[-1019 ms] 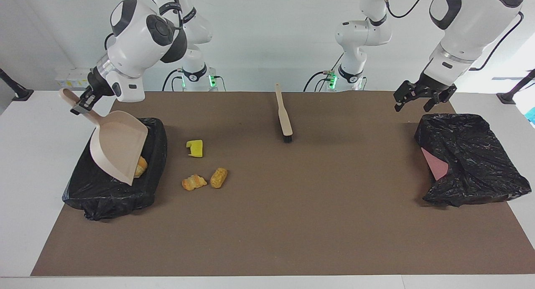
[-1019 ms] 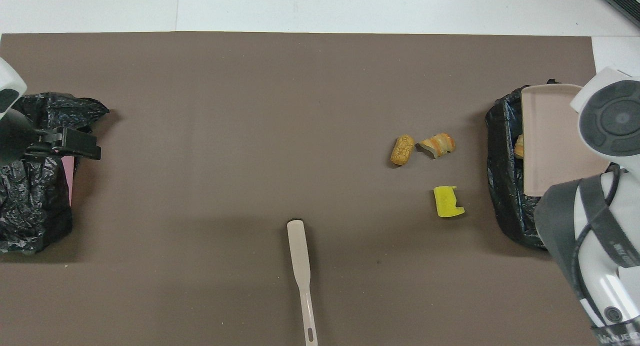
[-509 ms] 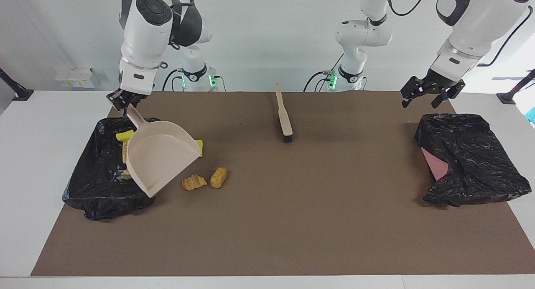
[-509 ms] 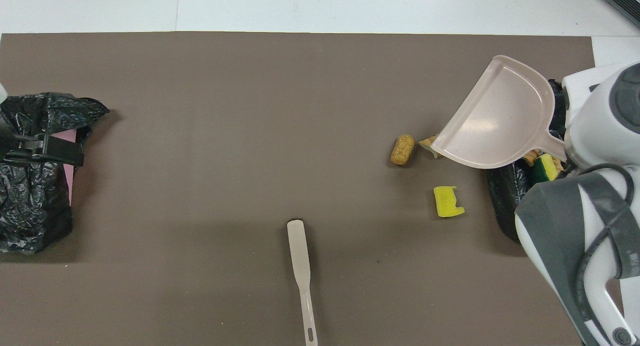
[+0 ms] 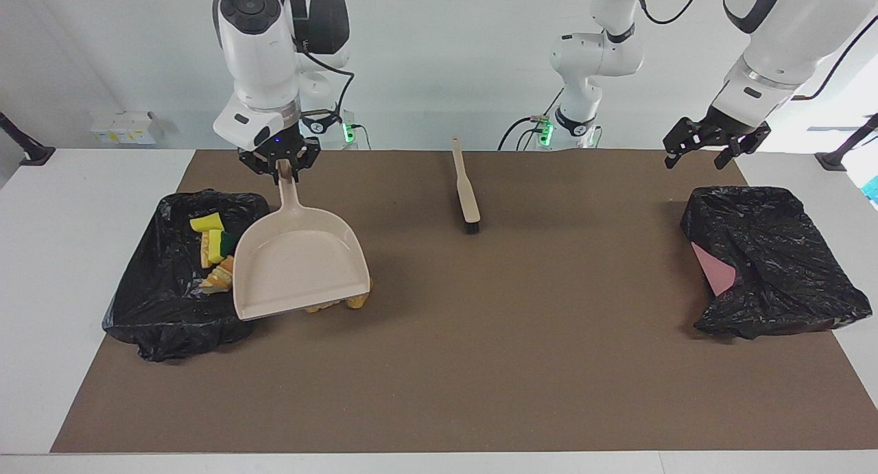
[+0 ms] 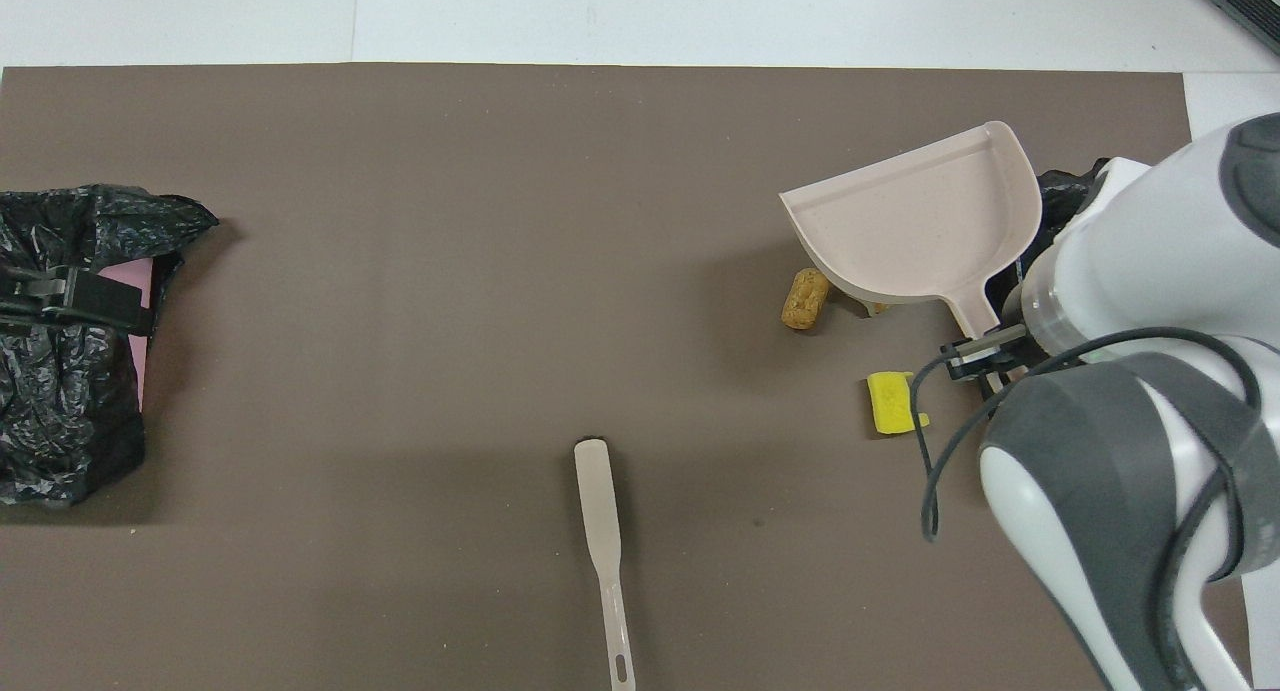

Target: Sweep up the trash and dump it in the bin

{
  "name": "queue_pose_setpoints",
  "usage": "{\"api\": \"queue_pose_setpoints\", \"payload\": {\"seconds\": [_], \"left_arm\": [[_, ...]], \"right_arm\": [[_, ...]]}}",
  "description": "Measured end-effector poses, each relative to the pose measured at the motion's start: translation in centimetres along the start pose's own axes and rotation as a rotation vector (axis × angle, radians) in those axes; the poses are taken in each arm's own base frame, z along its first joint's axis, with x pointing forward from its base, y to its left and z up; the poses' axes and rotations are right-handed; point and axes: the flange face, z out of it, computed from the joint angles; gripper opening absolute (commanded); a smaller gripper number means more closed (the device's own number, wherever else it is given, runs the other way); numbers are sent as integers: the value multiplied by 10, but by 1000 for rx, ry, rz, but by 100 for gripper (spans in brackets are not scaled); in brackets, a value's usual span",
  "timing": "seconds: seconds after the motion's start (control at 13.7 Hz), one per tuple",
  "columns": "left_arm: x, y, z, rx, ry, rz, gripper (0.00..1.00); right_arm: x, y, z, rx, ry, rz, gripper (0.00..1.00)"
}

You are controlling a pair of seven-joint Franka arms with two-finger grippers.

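Note:
My right gripper (image 5: pixel 279 164) is shut on the handle of the beige dustpan (image 5: pixel 298 265). It holds the dustpan in the air beside the black-bag bin (image 5: pixel 151 302), over the loose trash on the mat. Several sponge and pastry pieces (image 5: pixel 214 251) lie in that bin. On the mat are a bread bit (image 6: pixel 805 299), a yellow sponge chunk (image 6: pixel 890 403) and a pastry bit (image 6: pixel 878 307) mostly hidden under the dustpan (image 6: pixel 920 221). Two bits peek out at the dustpan's front edge (image 5: pixel 358 300). My left gripper (image 5: pixel 710 146) is open and empty over the mat by the other bin (image 5: pixel 775 254).
A beige brush (image 5: pixel 466 189) lies on the brown mat midway between the arms' bases; it also shows in the overhead view (image 6: pixel 603 531). The second bag-lined bin (image 6: pixel 60 411) at the left arm's end shows a pink patch inside.
My right gripper swung the dustpan from its tilt over the bin out over the loose pieces on the mat, uncovering the trash in the bin. My left gripper rose slightly.

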Motion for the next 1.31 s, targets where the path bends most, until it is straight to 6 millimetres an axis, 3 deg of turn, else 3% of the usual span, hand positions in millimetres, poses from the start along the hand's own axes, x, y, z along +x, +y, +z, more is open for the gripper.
{"api": "queue_pose_setpoints", "payload": {"seconds": [0.15,0.44,0.87,1.09,1.31], "left_arm": [[2,5,1,1,0,8,100],[2,9,1,1,0,15,100],[2,10,0,1,1,17,100],[1,10,1,1,-1,20,100],[1,10,1,1,-1,32,100]], "right_arm": [[13,-42,3,42,-6,40,0],[55,-135,29,59,-14,93,0],[105,-221,63,120,18,145,0],[118,-280,99,138,29,177,0],[125,-302,124,140,21,167,0]]}}
